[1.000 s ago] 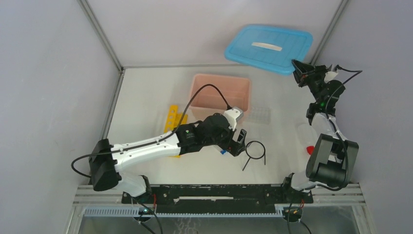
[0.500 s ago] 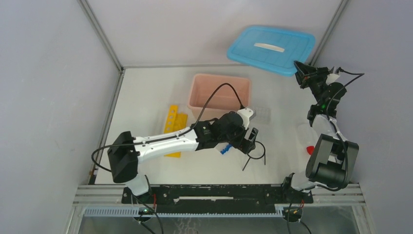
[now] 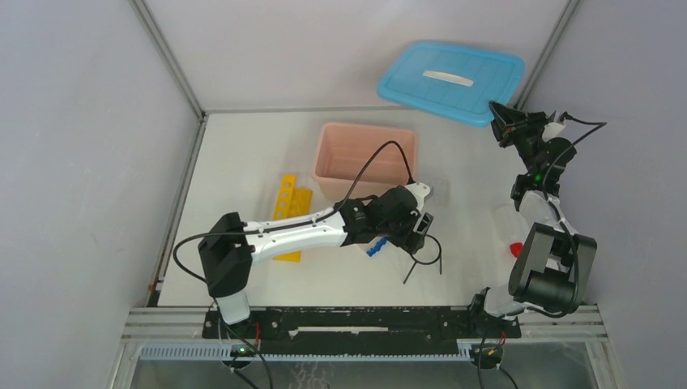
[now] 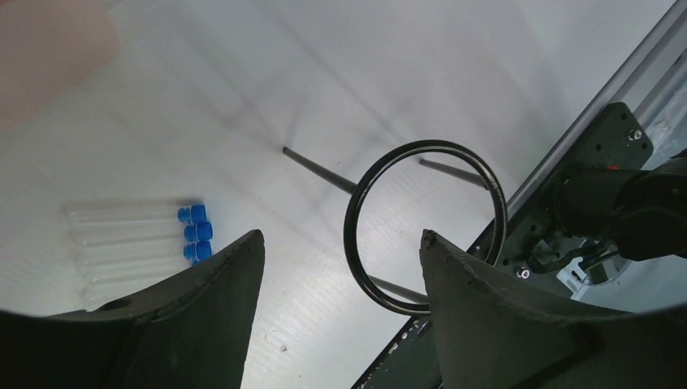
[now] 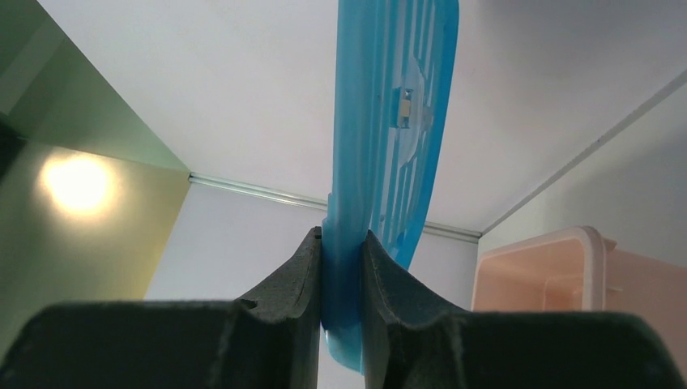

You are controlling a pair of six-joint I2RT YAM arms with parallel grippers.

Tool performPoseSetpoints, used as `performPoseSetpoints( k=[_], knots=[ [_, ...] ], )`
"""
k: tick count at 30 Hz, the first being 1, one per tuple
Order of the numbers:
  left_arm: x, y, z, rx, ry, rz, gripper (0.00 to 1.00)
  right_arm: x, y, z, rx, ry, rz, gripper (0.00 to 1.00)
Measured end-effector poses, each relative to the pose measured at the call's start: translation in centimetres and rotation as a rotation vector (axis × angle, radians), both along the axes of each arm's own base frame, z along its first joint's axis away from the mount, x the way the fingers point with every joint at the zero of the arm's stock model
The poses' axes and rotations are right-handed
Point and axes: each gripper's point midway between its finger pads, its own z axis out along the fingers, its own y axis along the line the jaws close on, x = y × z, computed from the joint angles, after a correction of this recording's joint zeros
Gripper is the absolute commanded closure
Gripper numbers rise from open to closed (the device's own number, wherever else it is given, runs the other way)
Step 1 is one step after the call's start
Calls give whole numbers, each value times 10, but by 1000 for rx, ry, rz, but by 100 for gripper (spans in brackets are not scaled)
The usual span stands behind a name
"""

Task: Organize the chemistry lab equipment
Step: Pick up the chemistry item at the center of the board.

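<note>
The black ring stand with three legs stands on the white table near the front rail. My left gripper [image 3: 417,231] hovers open and empty just over it. In the left wrist view the ring [image 4: 421,146] shows between and beyond the open jaws [image 4: 342,237]. Several clear blue-capped tubes [image 3: 373,247] lie side by side left of the ring, also in the left wrist view [image 4: 193,232]. The yellow rack [image 3: 288,207] lies flat at the left. The small clear tray [image 3: 440,190] sits right of the bin. My right gripper [image 3: 496,113] is shut on the edge of a blue lid [image 5: 389,121].
A pink bin [image 3: 366,158] stands open at the table's middle back, also in the right wrist view [image 5: 567,243]. The blue lid [image 3: 450,77] is held up against the back wall. A clear bottle with a red cap [image 3: 515,247] lies by the right arm. The black front rail [image 4: 599,154] runs close by the ring.
My left arm has shifted a little right and down above the ring stand, still open. The right gripper keeps its hold on the blue lid, almost unmoved.
</note>
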Motion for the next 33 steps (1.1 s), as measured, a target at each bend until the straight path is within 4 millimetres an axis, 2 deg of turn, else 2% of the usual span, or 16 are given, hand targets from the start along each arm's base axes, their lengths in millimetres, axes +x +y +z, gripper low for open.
performPoseSetpoints(
  k=[12,25,33],
  knots=[
    [-7,5,-21,68,27,-10,49,-1,1,2,-6,-17,1,100],
    [-8,-1,-15,67,24,-26,98,-2,1,0,-5,-11,4,100],
    [-11,1,-16,85,28,-35,100,-2,1,-2,-4,-7,2,100]
  ],
)
